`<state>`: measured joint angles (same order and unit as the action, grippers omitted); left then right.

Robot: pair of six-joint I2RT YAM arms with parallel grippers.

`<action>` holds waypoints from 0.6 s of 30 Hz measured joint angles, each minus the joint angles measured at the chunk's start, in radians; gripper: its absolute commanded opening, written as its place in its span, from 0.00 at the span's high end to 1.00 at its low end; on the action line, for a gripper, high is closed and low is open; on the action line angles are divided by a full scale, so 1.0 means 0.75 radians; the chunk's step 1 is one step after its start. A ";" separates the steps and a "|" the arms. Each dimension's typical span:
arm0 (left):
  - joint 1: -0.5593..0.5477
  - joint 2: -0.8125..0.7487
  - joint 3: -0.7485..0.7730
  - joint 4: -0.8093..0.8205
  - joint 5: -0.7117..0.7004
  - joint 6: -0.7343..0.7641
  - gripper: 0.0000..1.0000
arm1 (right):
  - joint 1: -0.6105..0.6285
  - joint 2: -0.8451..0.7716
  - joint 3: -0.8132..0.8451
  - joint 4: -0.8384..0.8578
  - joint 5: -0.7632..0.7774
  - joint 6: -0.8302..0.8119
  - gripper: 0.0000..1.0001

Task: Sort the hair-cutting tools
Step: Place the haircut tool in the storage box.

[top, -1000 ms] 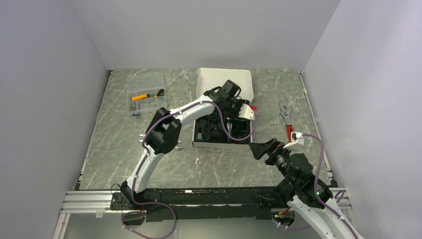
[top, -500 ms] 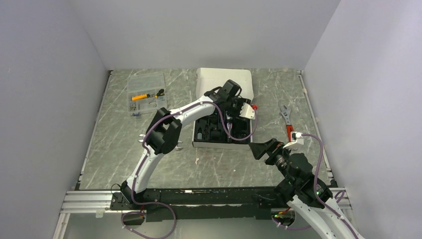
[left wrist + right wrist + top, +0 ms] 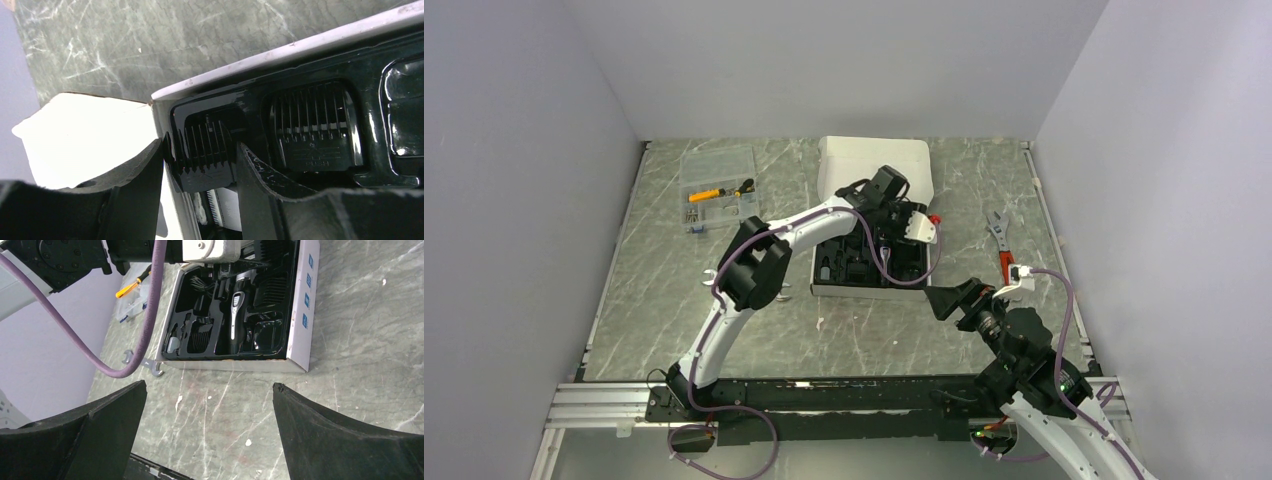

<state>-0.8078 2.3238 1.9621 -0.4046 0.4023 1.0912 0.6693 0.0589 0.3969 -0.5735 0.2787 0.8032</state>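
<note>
**Top external view.** The left arm reaches over the grey-green marbled table (image 3: 674,300) to the open white cardboard box (image 3: 874,160). The left gripper (image 3: 911,222) is low over the far right part of the box's black moulded plastic tray (image 3: 839,262). The right gripper (image 3: 952,298) hangs over bare table just off the box's near right corner. A red-handled adjustable wrench (image 3: 1001,248) lies right of the box, and a clear plastic compartment case (image 3: 718,185) sits well apart at far left.

**Left wrist view.** The left gripper (image 3: 201,145) is closed part-way on a small black plastic comb attachment (image 3: 202,162), with one dark finger (image 3: 135,180) against each side of it. The comb stands teeth-up at a corner pocket of the tray, just inside the box's white rim (image 3: 300,42) (whether it rests on the pocket floor cannot be told). Beside it, a larger black comb attachment (image 3: 315,127) sits in its own recess.

**Right wrist view.** The right gripper (image 3: 209,385) is spread wide, with only table between its fingers (image 3: 110,412). Beyond it, the slim black-and-silver electric hair clipper (image 3: 235,315) lies lengthwise in the tray's central recess, with further black combs in pockets on either side. A silver open-end wrench (image 3: 141,361) lies on the table just beside the box's corner.
</note>
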 measured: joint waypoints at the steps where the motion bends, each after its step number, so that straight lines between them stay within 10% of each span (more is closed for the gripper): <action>1: 0.000 0.000 -0.007 0.003 -0.004 -0.004 0.55 | 0.000 0.000 0.000 0.000 0.000 0.000 0.01; 6: -0.001 0.000 -0.023 0.033 -0.022 -0.017 0.02 | 0.000 0.000 0.000 0.000 0.000 0.000 0.01; 18: -0.005 -0.008 -0.065 0.167 -0.046 -0.058 0.01 | 0.000 -0.001 0.000 -0.001 0.001 0.001 0.01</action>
<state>-0.8116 2.3177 1.9137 -0.2790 0.3679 1.0477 0.6693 0.0586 0.3969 -0.5739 0.2790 0.8036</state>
